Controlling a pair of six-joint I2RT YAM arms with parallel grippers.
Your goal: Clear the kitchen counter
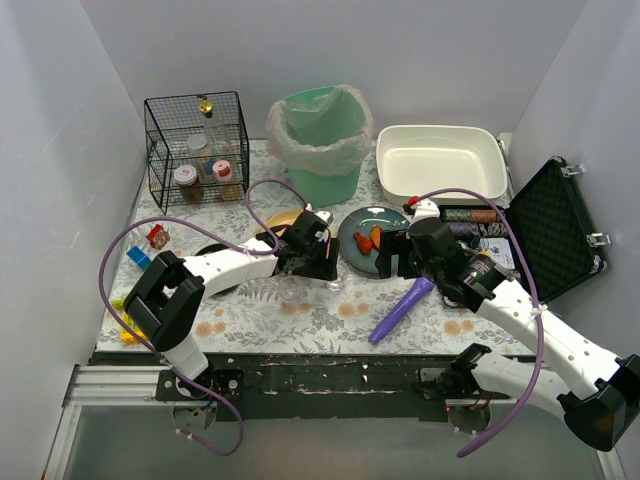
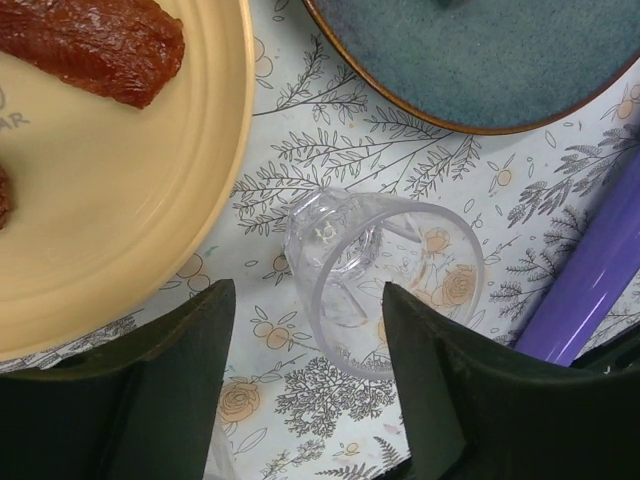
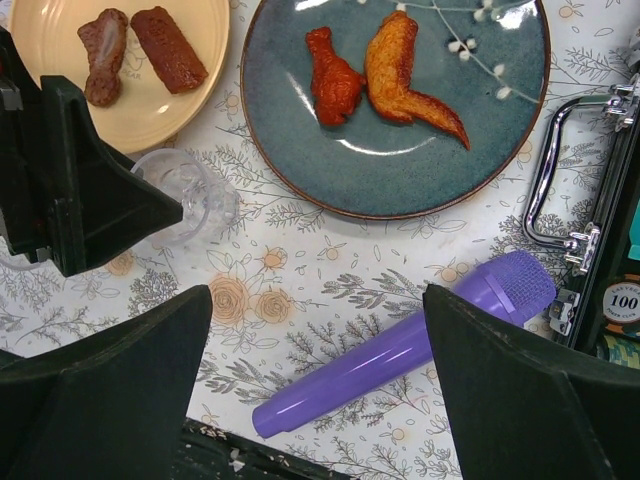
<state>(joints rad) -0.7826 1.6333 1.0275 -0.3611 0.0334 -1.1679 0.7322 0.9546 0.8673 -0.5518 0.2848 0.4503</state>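
Observation:
The kitchen counter (image 1: 330, 315) wears a fern-and-flower cloth. A clear glass (image 2: 385, 275) (image 1: 292, 290) stands upright on it, rim toward my left gripper (image 2: 310, 345) (image 1: 300, 270). The jaws are open and straddle the rim: the right finger (image 2: 440, 390) overlaps its edge, the left finger stands apart. My right gripper (image 3: 320, 340) (image 1: 392, 262) hangs wide open above a purple microphone (image 3: 400, 355) (image 1: 402, 310). A blue plate (image 3: 400, 160) holds two chicken pieces (image 3: 335, 80). Sausages (image 3: 165, 45) lie on a yellow plate (image 2: 100, 180).
At the back stand a wire basket (image 1: 195, 145) with jars, a green bin (image 1: 322, 140) lined with a bag, and a white basin (image 1: 440, 160). An open black case (image 1: 555, 225) with poker chips (image 1: 470, 215) sits at the right. Small toy blocks (image 1: 140, 255) lie at the left.

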